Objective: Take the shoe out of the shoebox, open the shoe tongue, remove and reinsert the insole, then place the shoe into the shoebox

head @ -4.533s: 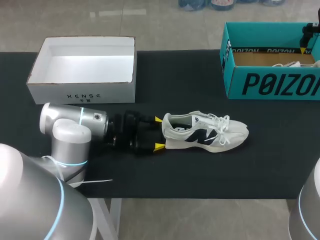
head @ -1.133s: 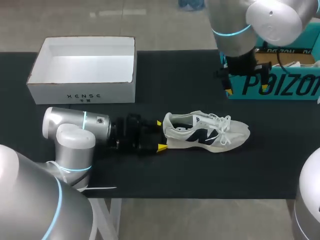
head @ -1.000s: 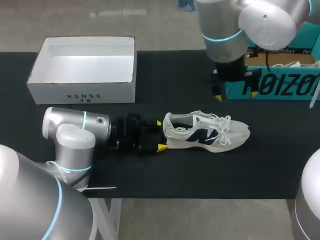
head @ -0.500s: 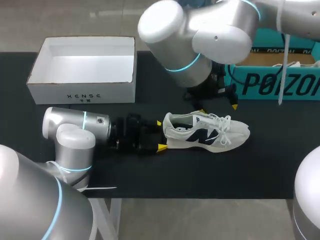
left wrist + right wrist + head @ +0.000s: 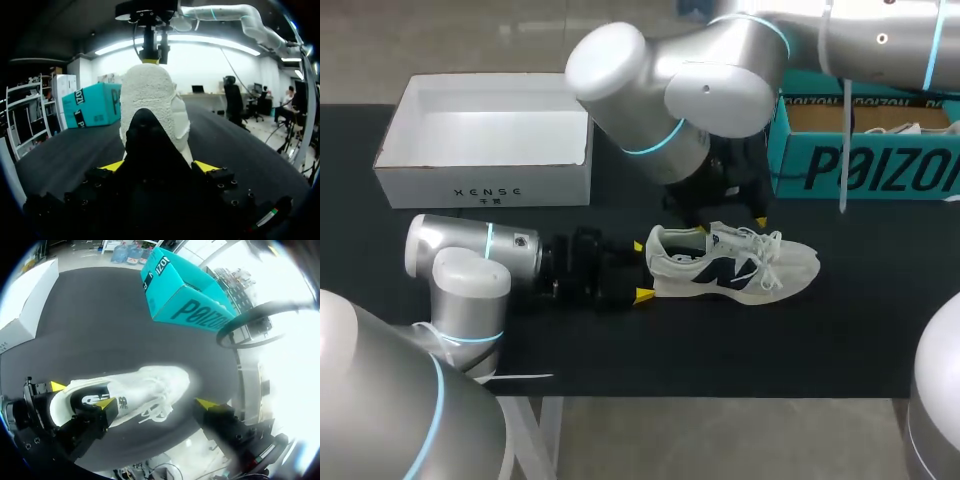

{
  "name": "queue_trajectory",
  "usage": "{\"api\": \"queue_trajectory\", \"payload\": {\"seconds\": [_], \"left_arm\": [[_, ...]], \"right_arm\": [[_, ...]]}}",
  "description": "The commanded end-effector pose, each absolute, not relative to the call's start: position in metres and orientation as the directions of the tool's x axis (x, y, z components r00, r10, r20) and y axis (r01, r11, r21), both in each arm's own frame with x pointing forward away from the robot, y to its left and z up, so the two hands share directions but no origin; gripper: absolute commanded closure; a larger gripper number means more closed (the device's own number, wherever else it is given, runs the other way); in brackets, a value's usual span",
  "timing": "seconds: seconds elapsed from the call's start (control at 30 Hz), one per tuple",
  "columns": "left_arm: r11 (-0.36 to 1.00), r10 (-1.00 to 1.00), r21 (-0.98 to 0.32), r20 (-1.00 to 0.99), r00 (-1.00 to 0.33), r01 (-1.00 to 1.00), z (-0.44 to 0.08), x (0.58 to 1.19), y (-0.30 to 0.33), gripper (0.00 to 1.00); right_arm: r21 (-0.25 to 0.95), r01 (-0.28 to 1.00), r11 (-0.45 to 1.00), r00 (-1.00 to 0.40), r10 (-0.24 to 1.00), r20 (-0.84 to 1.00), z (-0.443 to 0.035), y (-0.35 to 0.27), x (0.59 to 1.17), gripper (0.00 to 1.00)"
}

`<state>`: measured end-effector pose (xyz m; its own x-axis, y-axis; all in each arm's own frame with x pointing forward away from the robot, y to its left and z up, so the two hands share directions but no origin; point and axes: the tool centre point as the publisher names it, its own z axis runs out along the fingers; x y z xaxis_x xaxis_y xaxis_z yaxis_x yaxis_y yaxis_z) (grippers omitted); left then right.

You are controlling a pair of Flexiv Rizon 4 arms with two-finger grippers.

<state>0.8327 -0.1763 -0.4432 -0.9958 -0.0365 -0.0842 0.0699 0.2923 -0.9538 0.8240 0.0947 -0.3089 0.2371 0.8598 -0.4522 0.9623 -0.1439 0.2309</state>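
Observation:
A white sneaker (image 5: 732, 265) with a dark side logo lies on its sole on the black table (image 5: 820, 340), toe pointing right. My left gripper (image 5: 640, 270) is shut on its heel, one yellow tip on each side. In the left wrist view the heel (image 5: 151, 102) fills the gap at the left gripper (image 5: 159, 166). My right gripper (image 5: 730, 222) hangs open just above the sneaker's collar and laces. In the right wrist view the sneaker (image 5: 142, 385) lies under the spread right gripper (image 5: 155, 404), without contact. The white shoebox (image 5: 485, 140) stands open and empty at the back left.
A teal box (image 5: 865, 150) stands at the back right with part of another white shoe (image 5: 900, 128) inside. My right arm's big elbow (image 5: 650, 70) hangs over the table's back middle, near the white shoebox's right corner.
My right arm has swung from the teal box leftward and toward the front, bringing its open gripper over the sneaker. The left gripper and the sneaker have stayed put.

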Motion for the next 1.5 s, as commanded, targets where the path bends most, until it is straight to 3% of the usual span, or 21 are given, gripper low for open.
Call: {"api": "queue_trajectory", "payload": {"seconds": [0.03,0.53,1.13,1.2,1.23,1.27,1.3,1.43,1.5], "left_arm": [[0.295,-0.037,-0.953,-0.084,-0.996,0.07,-0.444,0.832,-0.178,1.0],[0.295,-0.037,-0.953,-0.084,-0.996,0.07,-0.444,0.832,-0.178,1.0],[0.295,-0.037,-0.953,-0.084,-0.996,0.07,-0.444,0.832,-0.178,1.0],[0.295,-0.037,-0.953,-0.084,-0.996,0.07,-0.444,0.832,-0.178,1.0],[0.295,-0.037,-0.953,-0.084,-0.996,0.07,-0.444,0.832,-0.178,1.0],[0.295,-0.037,-0.953,-0.084,-0.996,0.07,-0.444,0.832,-0.178,1.0],[0.295,-0.037,-0.953,-0.084,-0.996,0.07,-0.444,0.832,-0.178,1.0],[0.295,-0.037,-0.953,-0.084,-0.996,0.07,-0.444,0.832,-0.178,1.0],[0.295,-0.037,-0.953,-0.084,-0.996,0.07,-0.444,0.832,-0.178,1.0]], "right_arm": [[0.223,0.964,-0.143,0.233,0.857,-0.459,-0.321,0.099,0.827,0.0],[0.241,0.967,-0.079,0.188,0.861,-0.473,-0.348,0.109,0.838,0.0],[0.238,0.965,-0.112,0.213,0.863,-0.458,-0.36,0.078,0.851,0.0],[0.235,0.965,-0.115,0.214,0.864,-0.455,-0.36,0.077,0.851,0.27],[0.234,0.965,-0.118,0.215,0.865,-0.454,-0.359,0.077,0.851,0.32],[0.232,0.965,-0.121,0.216,0.867,-0.448,-0.359,0.076,0.85,0.21],[0.232,0.965,-0.121,0.215,0.871,-0.442,-0.357,0.076,0.849,0.02],[0.236,0.965,-0.115,0.211,0.874,-0.437,-0.354,0.077,0.846,0.0],[0.236,0.965,-0.115,0.211,0.875,-0.436,-0.354,0.076,0.845,0.18]]}}
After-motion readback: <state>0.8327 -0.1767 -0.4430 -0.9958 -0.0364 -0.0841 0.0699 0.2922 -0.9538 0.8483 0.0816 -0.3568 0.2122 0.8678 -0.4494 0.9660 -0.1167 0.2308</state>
